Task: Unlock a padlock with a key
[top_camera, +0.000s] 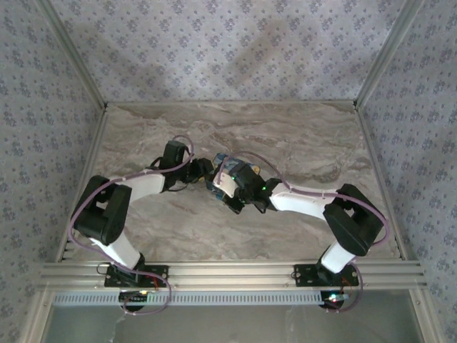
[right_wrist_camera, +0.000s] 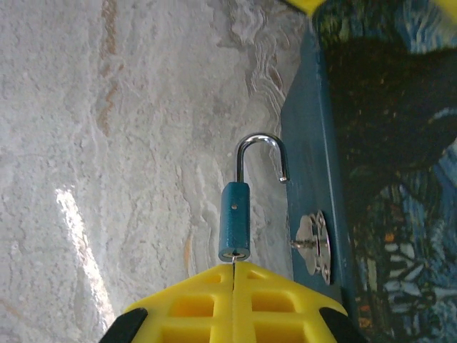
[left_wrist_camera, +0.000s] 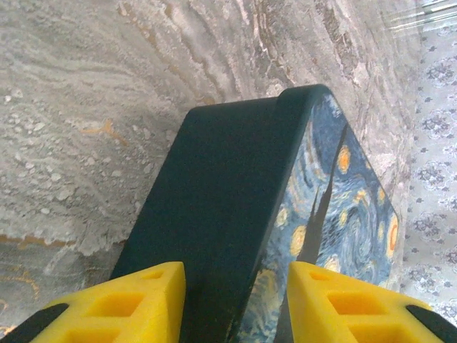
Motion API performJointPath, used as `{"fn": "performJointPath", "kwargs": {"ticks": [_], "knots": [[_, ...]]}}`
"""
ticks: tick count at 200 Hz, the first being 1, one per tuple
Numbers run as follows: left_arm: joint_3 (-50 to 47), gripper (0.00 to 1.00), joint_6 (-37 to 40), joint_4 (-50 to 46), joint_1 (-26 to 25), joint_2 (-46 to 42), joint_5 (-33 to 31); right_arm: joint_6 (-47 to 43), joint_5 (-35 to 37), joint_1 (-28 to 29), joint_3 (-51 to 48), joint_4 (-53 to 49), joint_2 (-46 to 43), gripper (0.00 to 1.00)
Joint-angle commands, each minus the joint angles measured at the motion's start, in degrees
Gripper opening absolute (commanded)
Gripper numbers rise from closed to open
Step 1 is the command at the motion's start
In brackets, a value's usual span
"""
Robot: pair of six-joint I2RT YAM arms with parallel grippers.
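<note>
My right gripper (right_wrist_camera: pixel 234 266) is shut on the key (right_wrist_camera: pixel 234 261). Only the key's thin metal blade shows, running from the yellow fingertips into the keyhole; its blue head is hidden between the pads. The small blue padlock (right_wrist_camera: pixel 234 218) hangs on that blade, its silver shackle (right_wrist_camera: pixel 258 139) sprung open and clear of the hasp (right_wrist_camera: pixel 314 243) on the blue swirl-painted box (right_wrist_camera: pixel 385 143). My left gripper (left_wrist_camera: pixel 234 275) stands open, its yellow fingers over the edge of the box (left_wrist_camera: pixel 214 200). From above, both grippers meet at the box (top_camera: pixel 221 161), left gripper (top_camera: pixel 202 171), right gripper (top_camera: pixel 226 186).
The box lies mid-table on the marble top (top_camera: pixel 307 143). Patterned walls close in the back and both sides, and an aluminium rail (top_camera: pixel 228 271) runs along the near edge by the arm bases. Bare marble lies left of the padlock (right_wrist_camera: pixel 107 143).
</note>
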Motion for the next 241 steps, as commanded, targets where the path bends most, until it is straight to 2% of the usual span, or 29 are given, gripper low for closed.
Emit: {"fn": "performJointPath", "kwargs": {"ticks": [1,88,148,201,241], "knots": [[-1.02,0.43,-0.09,-0.07,0.93,-2.89,-0.55,-0.21,0.24,0.93,1.76,-1.53,-2.44,0.00],[-7.71,0.49,2.65,-6.75,5.30,-17.10,-4.28,3.55,4.69,-0.36,-1.33,-5.43,-15.46,0.00],[-10.15,0.51,5.26,-14.15,6.23,-27.87,-7.62,7.69,8.84,-4.49,-3.52,-10.83,-24.64,0.00],[-12.27,0.55,6.95,-18.91,7.48,-34.34,-9.78,15.15,13.32,-13.88,-5.23,-15.72,-29.77,0.00],[-13.30,0.56,6.64,-19.49,8.48,-36.40,-9.76,23.12,17.44,-23.46,-6.05,-18.12,-28.50,0.00]]}}
